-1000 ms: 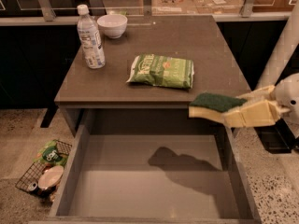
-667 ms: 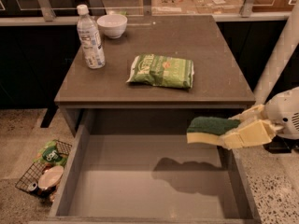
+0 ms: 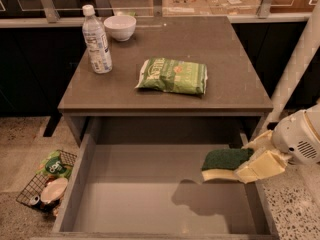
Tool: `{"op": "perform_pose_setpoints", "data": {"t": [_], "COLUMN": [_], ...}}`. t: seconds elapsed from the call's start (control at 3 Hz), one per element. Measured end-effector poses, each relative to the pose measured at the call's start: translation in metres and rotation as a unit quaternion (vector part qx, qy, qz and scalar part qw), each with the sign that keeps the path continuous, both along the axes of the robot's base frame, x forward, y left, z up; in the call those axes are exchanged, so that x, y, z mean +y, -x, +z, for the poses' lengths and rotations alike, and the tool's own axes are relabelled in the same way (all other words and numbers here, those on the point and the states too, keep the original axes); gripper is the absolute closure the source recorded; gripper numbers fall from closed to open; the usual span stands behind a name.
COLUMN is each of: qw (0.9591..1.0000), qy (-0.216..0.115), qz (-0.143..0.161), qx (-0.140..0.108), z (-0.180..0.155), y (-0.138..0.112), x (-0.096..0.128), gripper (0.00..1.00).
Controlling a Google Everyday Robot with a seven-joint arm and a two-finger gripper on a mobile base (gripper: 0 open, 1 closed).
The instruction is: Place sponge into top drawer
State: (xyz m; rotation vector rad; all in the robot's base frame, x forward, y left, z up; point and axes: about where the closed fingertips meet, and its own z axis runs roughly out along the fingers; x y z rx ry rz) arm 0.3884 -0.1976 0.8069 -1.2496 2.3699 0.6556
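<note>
Moved: my gripper (image 3: 250, 168) and the sponge (image 3: 226, 162) have come lower and farther over the open top drawer (image 3: 75, 189) than a second ago; nothing on the table has shifted.
Drawer front: the top drawer is pulled out toward the camera, its flat grey bottom bare apart from a dark shadow (image 3: 210, 200).
Sponge: held level over the drawer's right side, green layer up and pale yellow foam beneath, with the shadow on the bottom below it.
Grip: my cream fingers are clamped on the sponge's right end, at the drawer's right wall.
Floor, left: a wire basket (image 3: 42, 186) of small items sits just beside the drawer.
Behind the drawer: the grey table (image 3: 225, 59).
Table middle: a green snack bag (image 3: 172, 76) lies flat.
Far left: a bottle (image 3: 97, 41) stands upright, with a white bowl (image 3: 120, 27) just behind it.
</note>
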Motion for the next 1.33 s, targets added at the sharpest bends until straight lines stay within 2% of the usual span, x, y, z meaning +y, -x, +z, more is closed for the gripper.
{"op": "perform_pose_setpoints", "data": {"t": [0.33,0.67,1.0,1.33], "qw": [1.0000,0.9992,0.9943,0.9892], "qy": [-0.002,-0.027,-0.069,-0.089], "qz": [0.000,0.027,0.075,0.104], "qx": [0.000,-0.009,-0.030,-0.052], "z": [0.001,-0.015,-0.038,-0.052], "y": [0.000,-0.018,-0.049,-0.066], "x": [0.001,0.026,0.077,0.116], "gripper": [1.00,1.00,1.00,1.00]}}
